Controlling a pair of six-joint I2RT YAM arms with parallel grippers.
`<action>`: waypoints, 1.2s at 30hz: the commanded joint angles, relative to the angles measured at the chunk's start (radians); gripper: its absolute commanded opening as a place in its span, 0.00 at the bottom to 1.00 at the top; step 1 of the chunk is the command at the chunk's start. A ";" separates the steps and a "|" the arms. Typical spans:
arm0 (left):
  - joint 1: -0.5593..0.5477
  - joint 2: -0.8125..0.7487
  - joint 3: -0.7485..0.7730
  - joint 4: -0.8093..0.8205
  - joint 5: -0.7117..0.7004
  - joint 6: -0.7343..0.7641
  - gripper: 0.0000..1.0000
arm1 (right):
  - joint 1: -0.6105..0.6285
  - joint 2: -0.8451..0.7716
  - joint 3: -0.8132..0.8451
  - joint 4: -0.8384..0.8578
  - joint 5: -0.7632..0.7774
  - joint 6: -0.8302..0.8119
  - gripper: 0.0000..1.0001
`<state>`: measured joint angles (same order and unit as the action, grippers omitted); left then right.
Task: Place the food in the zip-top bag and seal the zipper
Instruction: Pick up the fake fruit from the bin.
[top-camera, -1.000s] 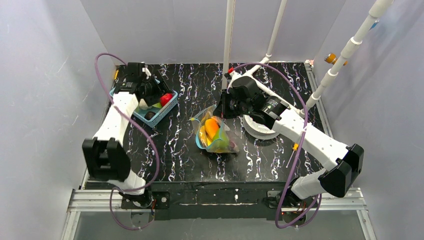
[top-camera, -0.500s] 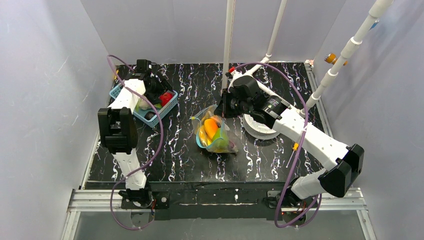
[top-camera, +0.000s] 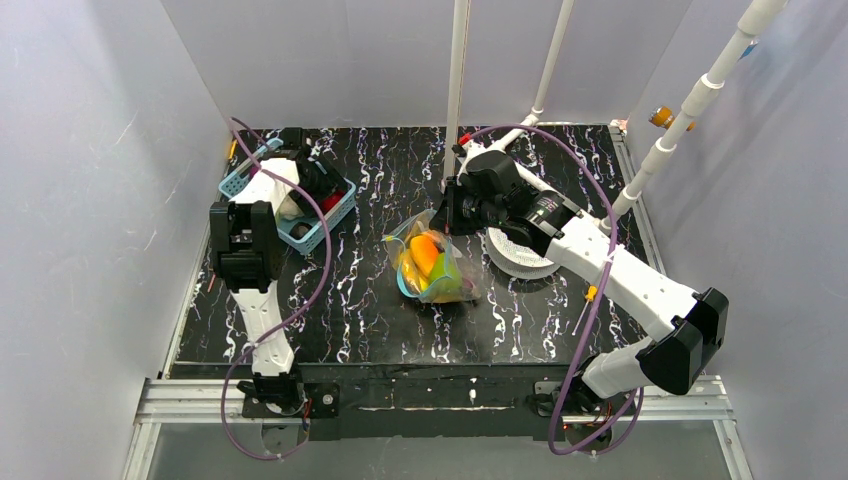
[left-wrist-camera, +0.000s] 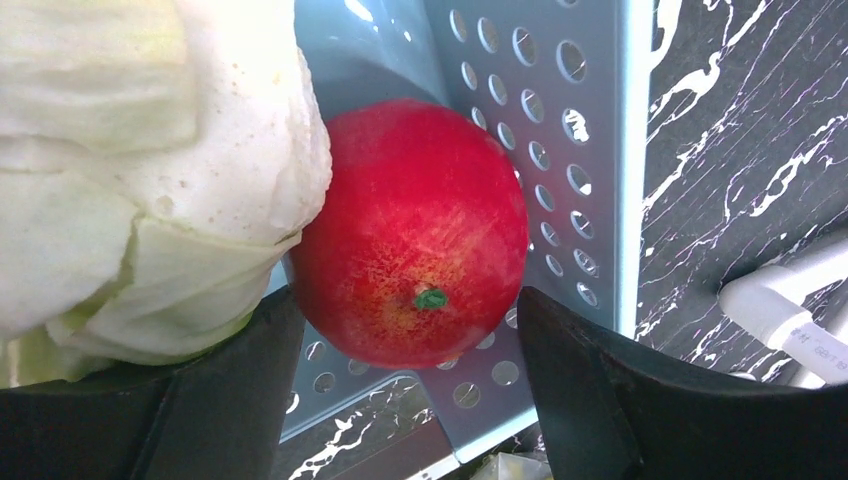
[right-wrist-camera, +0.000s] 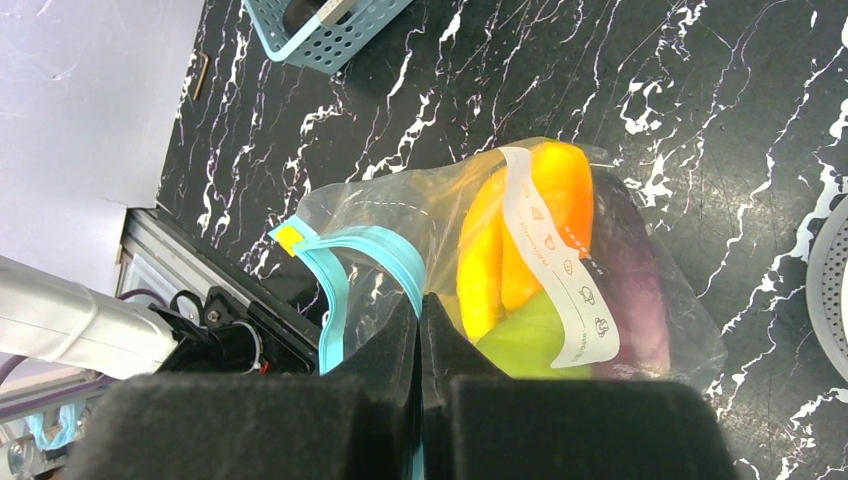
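Note:
The clear zip-top bag (top-camera: 398, 240) lies mid-table, holding food (top-camera: 436, 268). In the right wrist view the bag (right-wrist-camera: 400, 210) holds a yellow banana (right-wrist-camera: 480, 260), an orange piece (right-wrist-camera: 560, 210), a green piece (right-wrist-camera: 530, 340) and a purple eggplant (right-wrist-camera: 635, 280). My right gripper (right-wrist-camera: 420, 310) is shut on the blue-teal zipper (right-wrist-camera: 335, 290) and holds the mouth up; it also shows in the top view (top-camera: 445, 215). My left gripper (left-wrist-camera: 405, 400) is open inside the basket, its jaws either side of a red apple (left-wrist-camera: 410, 260); it also shows in the top view (top-camera: 318, 185).
The light-blue perforated basket (left-wrist-camera: 560, 120) stands at the back left (top-camera: 300, 232), with a pale green cabbage (left-wrist-camera: 130, 180) beside the apple. A white ring-shaped disc (top-camera: 520, 255) lies right of the bag. White poles rise at the back.
My left arm has swung its elbow forward and the gripper has gone down into the basket around the red apple. The right gripper has stayed on the bag's zipper.

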<state>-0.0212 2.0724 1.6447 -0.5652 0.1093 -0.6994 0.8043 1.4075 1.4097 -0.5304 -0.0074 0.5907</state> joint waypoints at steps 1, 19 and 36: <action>0.009 0.036 0.050 -0.022 -0.046 0.008 0.76 | -0.009 -0.026 0.027 0.014 -0.002 -0.011 0.01; 0.019 -0.188 0.013 -0.056 -0.081 0.116 0.32 | -0.010 -0.014 0.029 0.021 -0.019 -0.002 0.01; 0.069 -0.631 -0.276 0.063 0.654 0.094 0.23 | -0.009 0.006 0.048 0.029 -0.015 -0.001 0.01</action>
<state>0.0566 1.5433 1.4757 -0.5629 0.3992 -0.5777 0.7986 1.4132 1.4101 -0.5327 -0.0109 0.5945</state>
